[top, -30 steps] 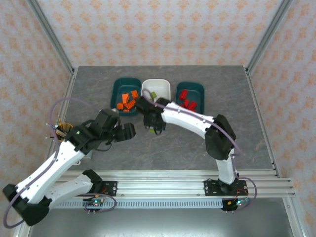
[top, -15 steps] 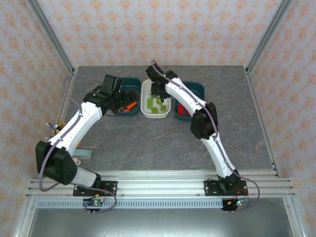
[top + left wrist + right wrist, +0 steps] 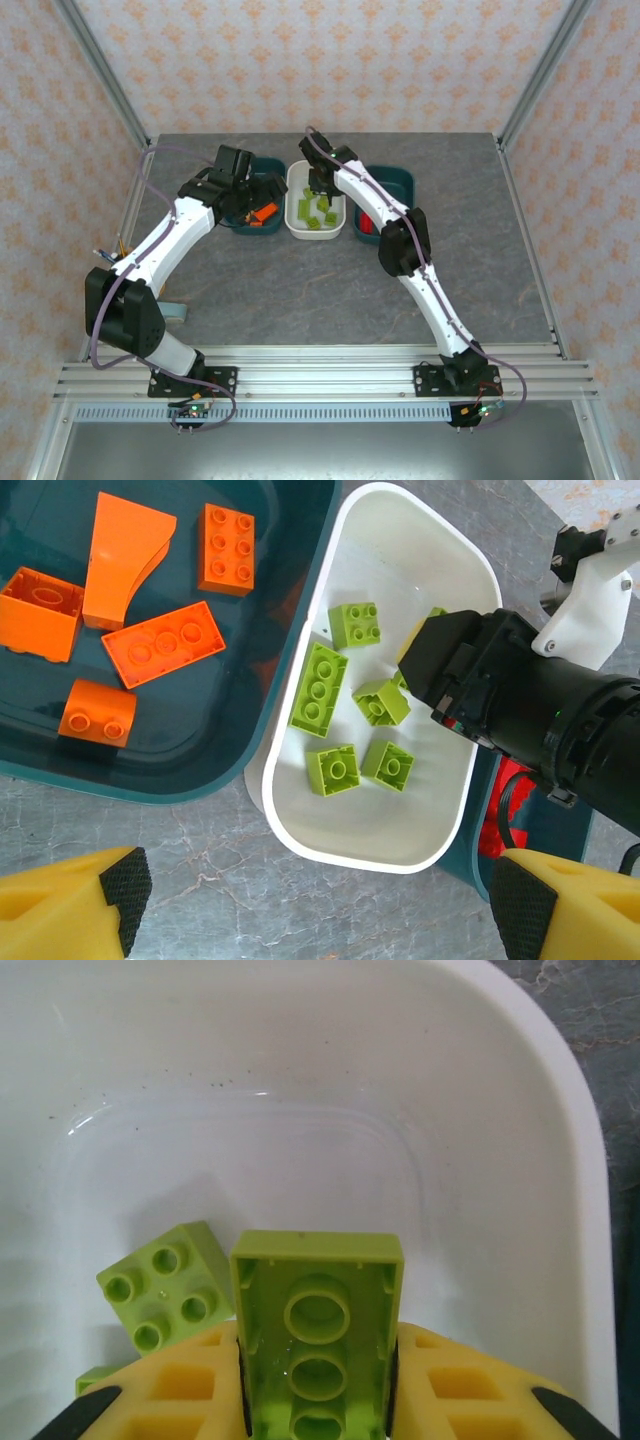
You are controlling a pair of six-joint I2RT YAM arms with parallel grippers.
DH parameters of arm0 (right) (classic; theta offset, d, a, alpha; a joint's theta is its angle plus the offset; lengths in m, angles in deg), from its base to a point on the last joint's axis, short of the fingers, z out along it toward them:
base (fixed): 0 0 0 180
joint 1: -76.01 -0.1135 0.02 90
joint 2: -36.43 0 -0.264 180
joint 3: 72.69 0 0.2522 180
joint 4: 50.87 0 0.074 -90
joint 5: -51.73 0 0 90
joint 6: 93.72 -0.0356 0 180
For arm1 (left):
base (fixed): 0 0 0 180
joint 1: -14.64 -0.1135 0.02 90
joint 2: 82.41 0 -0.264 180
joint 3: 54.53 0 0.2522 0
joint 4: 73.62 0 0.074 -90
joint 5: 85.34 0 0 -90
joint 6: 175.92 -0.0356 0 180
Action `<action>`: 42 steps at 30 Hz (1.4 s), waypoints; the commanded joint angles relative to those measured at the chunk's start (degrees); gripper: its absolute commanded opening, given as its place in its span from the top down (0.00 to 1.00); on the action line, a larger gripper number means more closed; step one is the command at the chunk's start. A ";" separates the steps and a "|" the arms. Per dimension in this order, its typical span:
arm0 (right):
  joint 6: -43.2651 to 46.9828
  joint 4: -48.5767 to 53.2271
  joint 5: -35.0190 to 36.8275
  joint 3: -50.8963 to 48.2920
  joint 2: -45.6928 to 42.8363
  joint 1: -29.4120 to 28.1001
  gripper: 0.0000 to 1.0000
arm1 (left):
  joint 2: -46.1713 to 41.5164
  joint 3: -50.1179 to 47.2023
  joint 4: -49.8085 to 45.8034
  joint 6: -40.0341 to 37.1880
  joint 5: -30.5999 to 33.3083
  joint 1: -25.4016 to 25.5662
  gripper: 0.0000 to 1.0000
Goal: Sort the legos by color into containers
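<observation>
My right gripper (image 3: 318,1385) is shut on a lime green brick (image 3: 317,1320), held underside up over the far end of the white bin (image 3: 300,1080). A small green brick (image 3: 165,1285) lies just to its left in the bin. In the left wrist view the white bin (image 3: 360,855) holds several green bricks (image 3: 318,685), and the teal bin (image 3: 200,770) beside it holds several orange bricks (image 3: 163,643). My left gripper (image 3: 320,910) is open and empty above the bins' near edges. From above, the right gripper (image 3: 322,185) and left gripper (image 3: 243,192) hang over these bins.
A second teal bin (image 3: 392,180) with red bricks (image 3: 497,810) stands right of the white one. The right arm (image 3: 540,710) reaches across the white bin's right side. Bare grey table (image 3: 300,290) lies in front of the bins.
Both arms have swung from just in front of the bins to over them. The white bin now shows several green bricks instead of one. Over the last half second both arms barely shifted.
</observation>
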 commanded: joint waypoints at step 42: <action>-3.99 -14.70 0.63 -93.85 -96.84 -0.58 0.01 | -27.82 -18.10 -12.06 -7.83 2.77 1.89 0.00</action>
